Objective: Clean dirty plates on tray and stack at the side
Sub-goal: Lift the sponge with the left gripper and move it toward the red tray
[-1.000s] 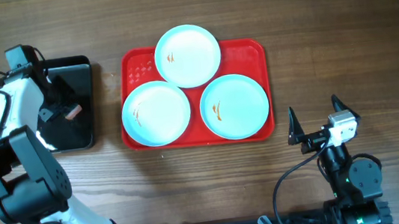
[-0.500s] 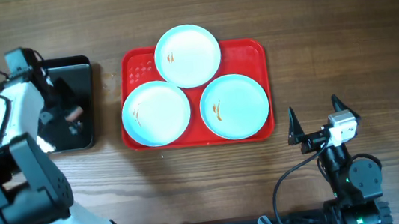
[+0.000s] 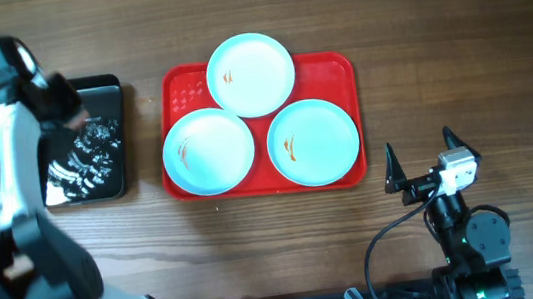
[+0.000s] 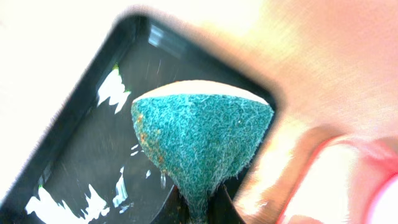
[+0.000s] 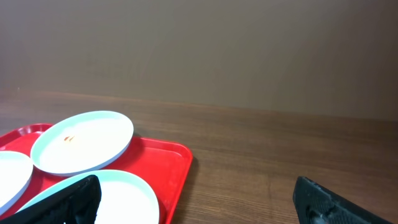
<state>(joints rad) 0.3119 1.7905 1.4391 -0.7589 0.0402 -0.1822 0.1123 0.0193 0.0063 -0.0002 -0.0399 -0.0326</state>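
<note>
Three pale plates lie on the red tray (image 3: 338, 69): one at the back (image 3: 251, 75), one front left (image 3: 208, 152), one front right (image 3: 314, 142). Each has a small orange smear. My left gripper (image 3: 69, 109) is above the black tray's far edge, shut on a teal sponge (image 4: 200, 138) that hangs over the black tray (image 4: 74, 112). My right gripper (image 3: 422, 168) is open and empty, held above the table to the right of the red tray. In the right wrist view the back plate (image 5: 82, 142) and the tray's corner (image 5: 177, 163) show.
The black glossy tray (image 3: 86, 155) at the left holds wet, shiny patches. Bare wooden table lies right of the red tray and in front of it. The arm bases stand at the front edge.
My left gripper has risen from inside the black tray and moved toward its far edge, with the sponge in it. The black tray's surface now shows uncovered. The right arm has not moved.
</note>
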